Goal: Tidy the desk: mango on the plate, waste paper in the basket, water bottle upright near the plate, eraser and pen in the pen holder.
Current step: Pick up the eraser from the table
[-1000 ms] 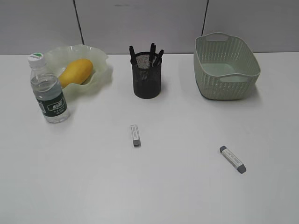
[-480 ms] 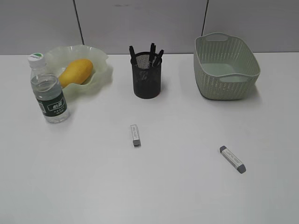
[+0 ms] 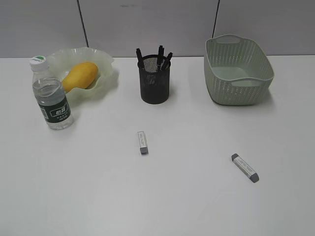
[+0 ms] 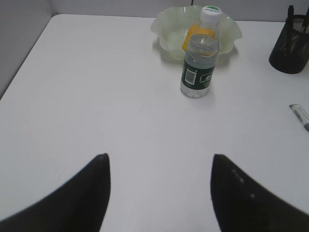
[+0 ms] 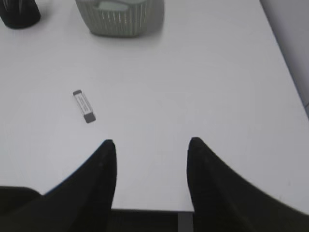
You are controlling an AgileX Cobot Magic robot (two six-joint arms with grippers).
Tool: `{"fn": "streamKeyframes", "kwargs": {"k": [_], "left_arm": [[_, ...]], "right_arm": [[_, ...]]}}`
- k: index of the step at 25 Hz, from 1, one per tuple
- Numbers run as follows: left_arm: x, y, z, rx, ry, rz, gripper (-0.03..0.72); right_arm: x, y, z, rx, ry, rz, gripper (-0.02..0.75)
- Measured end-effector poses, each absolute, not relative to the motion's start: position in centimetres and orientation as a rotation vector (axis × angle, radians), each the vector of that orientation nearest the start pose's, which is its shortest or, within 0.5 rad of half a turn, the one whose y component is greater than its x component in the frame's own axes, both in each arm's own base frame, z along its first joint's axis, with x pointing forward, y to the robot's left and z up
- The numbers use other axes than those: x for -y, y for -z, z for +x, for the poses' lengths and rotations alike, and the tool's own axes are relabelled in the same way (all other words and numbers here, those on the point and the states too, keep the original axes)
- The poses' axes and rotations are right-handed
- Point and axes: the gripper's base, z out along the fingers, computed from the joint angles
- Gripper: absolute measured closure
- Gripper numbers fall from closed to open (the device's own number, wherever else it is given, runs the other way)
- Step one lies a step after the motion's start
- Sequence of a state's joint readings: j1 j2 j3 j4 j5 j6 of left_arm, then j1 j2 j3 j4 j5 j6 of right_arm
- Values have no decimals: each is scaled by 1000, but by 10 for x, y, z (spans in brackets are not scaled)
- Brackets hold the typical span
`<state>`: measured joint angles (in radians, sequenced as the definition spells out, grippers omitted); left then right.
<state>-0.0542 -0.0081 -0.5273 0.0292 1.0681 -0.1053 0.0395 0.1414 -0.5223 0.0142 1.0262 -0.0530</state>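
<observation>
The mango lies in the plate at the far left of the bench, its narrower end pointing toward the near left. The plate is pale green and translucent with a wavy rim. Just near-left of it the water bottle stands upright, white cap on top, dark green label low on its body; in the left wrist view the bottle stands in front of the plate and hides most of the mango.

To the right of the plate, at the far middle, the black mesh pen holder stands upright with several dark pens sticking out of its top. Farther right sits the basket, pale green with perforated sides and handle cut-outs; what shows of its inside looks bare.

Two small erasers lie flat on the open bench. The middle eraser lies near of the pen holder, well apart from it. The right eraser lies nearer still, set at a slant, and the right wrist view shows it left of that arm's fingers.

The left pincer hovers over bare bench on the near left, spread, holding nothing. The right pincer hovers at the near right edge, likewise spread and empty.
</observation>
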Motion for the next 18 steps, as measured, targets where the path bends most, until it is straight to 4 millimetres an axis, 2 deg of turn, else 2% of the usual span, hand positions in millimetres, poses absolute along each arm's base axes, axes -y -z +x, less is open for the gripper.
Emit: {"fn": "streamKeyframes", "kwargs": {"k": [5,12,18], "left_arm": [[-3,-284,-10,-2016,67,-54,214],[-3,-284,-10,-2016,67,-54,255],[-3,-284,-10,-2016,67,-54,263]], "right_arm": [[-6,-283,67,-2410,-54,-100,352],[-10,-282,139,-2677,-72,-99,352],[-12,-289,185,-2741,-77,-97,352]]}}
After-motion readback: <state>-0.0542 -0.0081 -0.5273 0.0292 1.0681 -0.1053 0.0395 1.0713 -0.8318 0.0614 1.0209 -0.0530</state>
